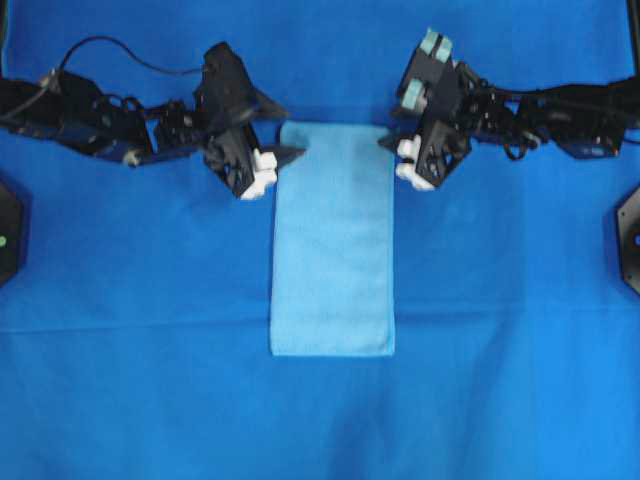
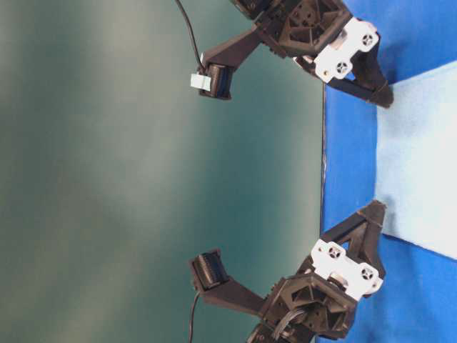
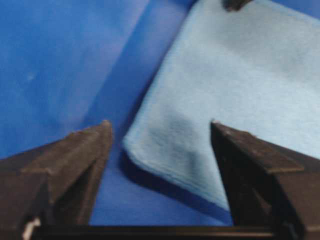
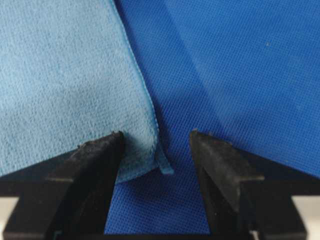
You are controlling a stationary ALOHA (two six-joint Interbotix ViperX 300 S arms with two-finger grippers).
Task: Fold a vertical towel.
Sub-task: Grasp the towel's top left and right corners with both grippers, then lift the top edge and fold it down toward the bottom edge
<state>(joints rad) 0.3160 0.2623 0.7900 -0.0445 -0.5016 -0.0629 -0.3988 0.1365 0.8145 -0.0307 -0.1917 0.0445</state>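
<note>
Fingers of both grippers, left (image 3: 160, 135) and right (image 4: 155, 142), apart, each straddling a towel (image 1: 333, 240) corner.

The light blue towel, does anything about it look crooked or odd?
Mostly no: the towel lies flat and straight. Only its corner between the right tool's open fingers curls up slightly, showing a small flap.
</note>
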